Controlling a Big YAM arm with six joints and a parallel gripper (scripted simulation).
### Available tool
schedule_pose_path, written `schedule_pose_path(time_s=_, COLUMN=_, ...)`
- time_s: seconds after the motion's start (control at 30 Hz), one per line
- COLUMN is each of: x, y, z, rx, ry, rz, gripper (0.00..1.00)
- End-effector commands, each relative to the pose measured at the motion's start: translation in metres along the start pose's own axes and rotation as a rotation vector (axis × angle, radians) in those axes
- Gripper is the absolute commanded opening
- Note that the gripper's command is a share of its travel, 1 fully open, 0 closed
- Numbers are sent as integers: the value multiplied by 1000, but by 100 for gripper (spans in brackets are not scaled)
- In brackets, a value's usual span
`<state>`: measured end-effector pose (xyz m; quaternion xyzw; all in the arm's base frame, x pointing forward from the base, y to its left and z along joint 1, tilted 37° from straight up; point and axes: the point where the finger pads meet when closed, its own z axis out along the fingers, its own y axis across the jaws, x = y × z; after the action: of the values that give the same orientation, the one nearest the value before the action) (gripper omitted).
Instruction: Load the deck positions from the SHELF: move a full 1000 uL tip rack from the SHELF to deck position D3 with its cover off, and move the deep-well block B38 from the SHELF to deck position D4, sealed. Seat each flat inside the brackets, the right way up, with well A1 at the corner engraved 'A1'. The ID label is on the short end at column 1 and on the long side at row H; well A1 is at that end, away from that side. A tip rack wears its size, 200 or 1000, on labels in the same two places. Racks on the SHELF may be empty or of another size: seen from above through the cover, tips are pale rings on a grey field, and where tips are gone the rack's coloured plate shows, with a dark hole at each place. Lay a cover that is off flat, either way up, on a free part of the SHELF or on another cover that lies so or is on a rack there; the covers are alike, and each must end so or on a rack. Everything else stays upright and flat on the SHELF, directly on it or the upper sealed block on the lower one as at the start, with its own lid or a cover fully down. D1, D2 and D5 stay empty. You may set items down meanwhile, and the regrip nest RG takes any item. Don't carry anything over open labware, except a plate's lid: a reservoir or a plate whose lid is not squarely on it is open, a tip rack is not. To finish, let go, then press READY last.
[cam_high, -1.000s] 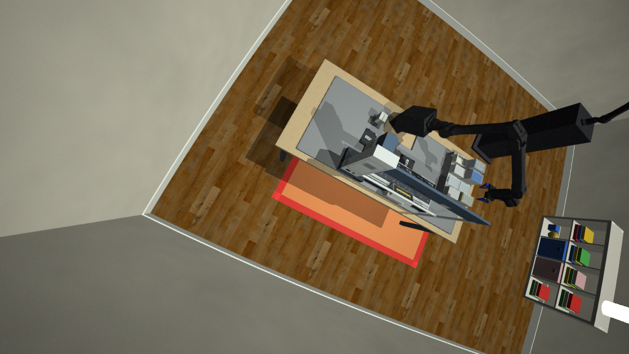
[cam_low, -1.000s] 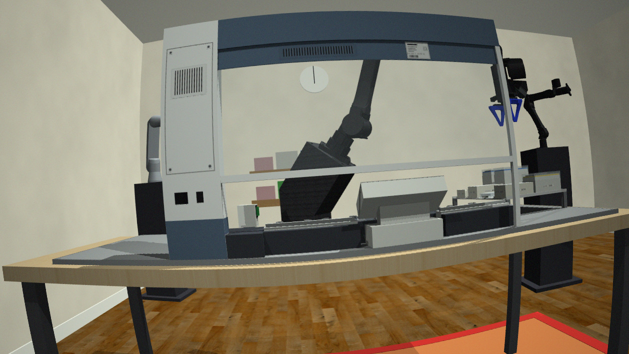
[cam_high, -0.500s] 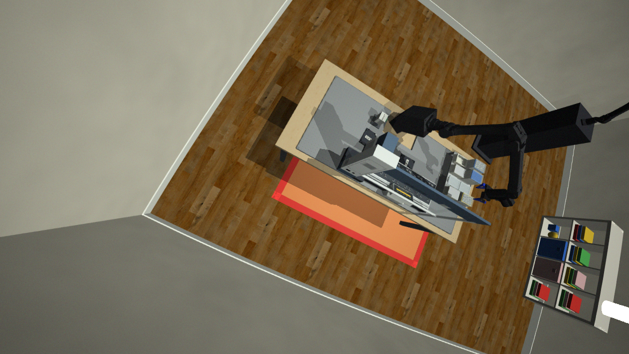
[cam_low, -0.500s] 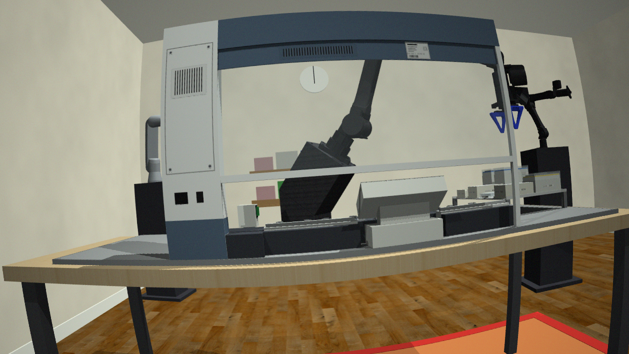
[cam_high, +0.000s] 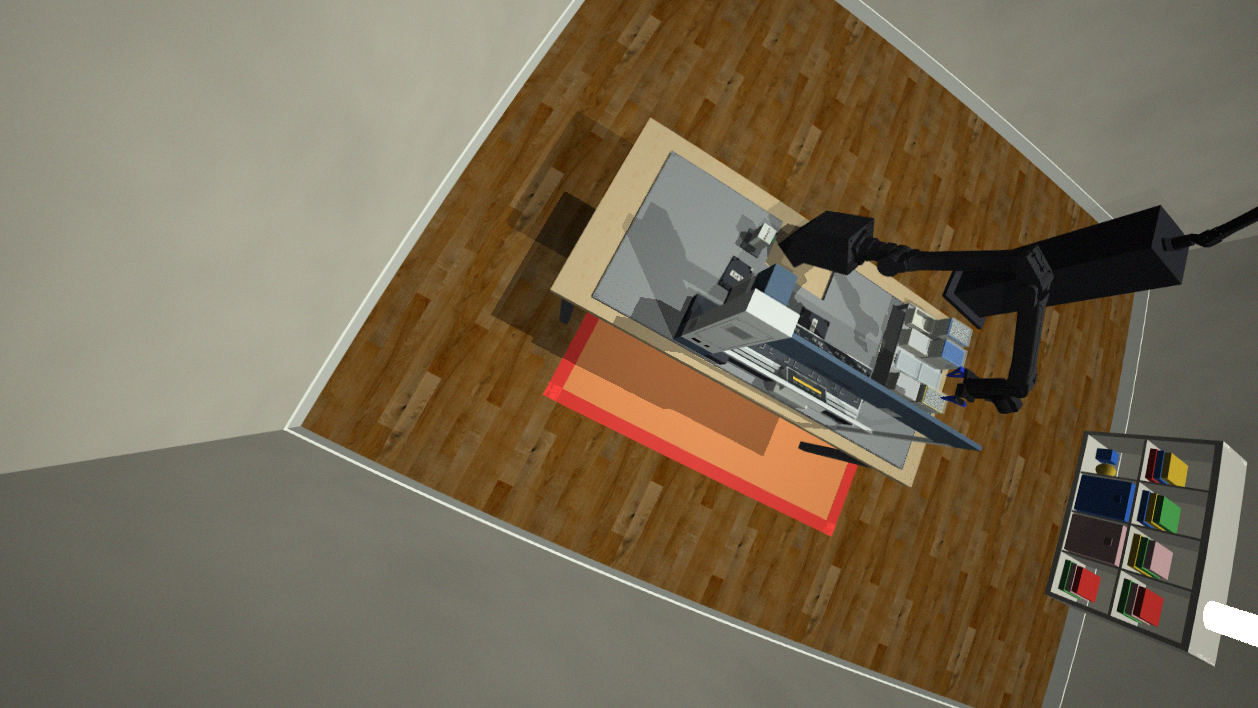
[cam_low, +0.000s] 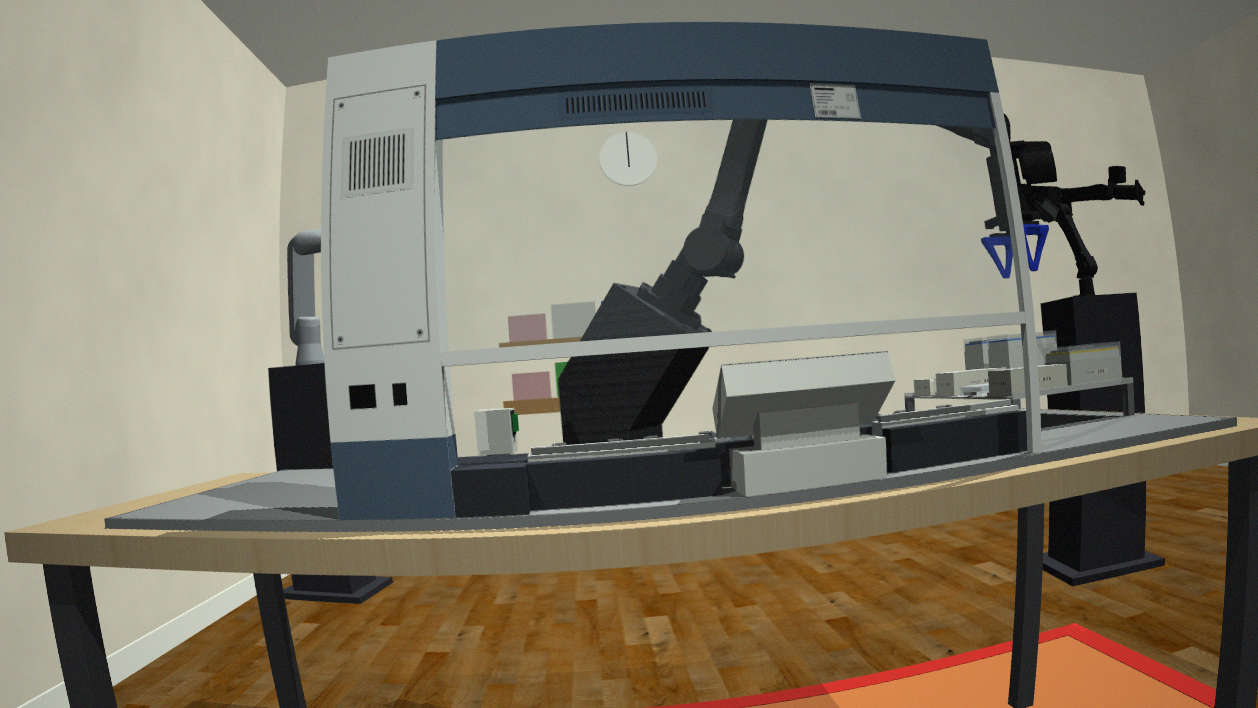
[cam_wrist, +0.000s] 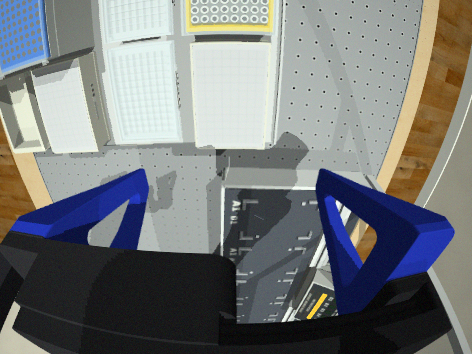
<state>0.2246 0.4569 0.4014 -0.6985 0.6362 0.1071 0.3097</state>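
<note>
My gripper (cam_high: 947, 387) (cam_low: 1019, 272) (cam_wrist: 232, 178) is open and empty, high over the bench beside the shelf (cam_wrist: 185, 125). A yellow-edged tip rack (cam_high: 934, 399) (cam_wrist: 230, 12) shows pale rings, cut off at the top of the wrist view. A blue rack (cam_high: 951, 354) (cam_wrist: 22, 35) shows dark holes at the upper left. A white-topped block (cam_wrist: 230, 95) stands below the yellow-edged rack; another white-topped item (cam_wrist: 65, 107) stands farther left. No B38 or size label is readable. The dark deck (cam_wrist: 270, 240) has brackets and a legible A1 mark; D3 and D4 cannot be told.
Two pale clear gridded items (cam_wrist: 145, 90) (cam_wrist: 137, 20) lie between the white-topped ones. An open-looking pale reservoir (cam_wrist: 21, 117) stands at the left. The blue-grey machine frame (cam_low: 713, 66) spans the deck. A display panel (cam_wrist: 316, 305) sits near the right finger.
</note>
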Motion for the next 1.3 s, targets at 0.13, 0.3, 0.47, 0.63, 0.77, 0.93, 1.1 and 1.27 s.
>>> schedule_pose_path(time_s=0.13, x=-5, y=3, z=18, rx=-3, ry=-2, rz=3, gripper=100)
schedule_pose_path(time_s=0.3, x=-3, y=2, z=23, rx=-3, ry=2, rz=5, gripper=100)
schedule_pose_path(time_s=0.47, x=-4, y=3, z=31, rx=-3, ry=-2, rz=4, gripper=100)
schedule_pose_path(time_s=0.63, x=-4, y=3, z=40, rx=-3, ry=-2, rz=4, gripper=100)
schedule_pose_path(time_s=0.77, x=-4, y=4, z=47, rx=-4, ry=-2, rz=3, gripper=100)
schedule_pose_path(time_s=0.93, x=-4, y=3, z=51, rx=-3, ry=-1, rz=4, gripper=100)
schedule_pose_path(time_s=1.1, x=-4, y=4, z=60, rx=-3, ry=-2, rz=4, gripper=100)
schedule_pose_path(time_s=1.27, x=-4, y=4, z=68, rx=-4, ry=-1, rz=4, gripper=100)
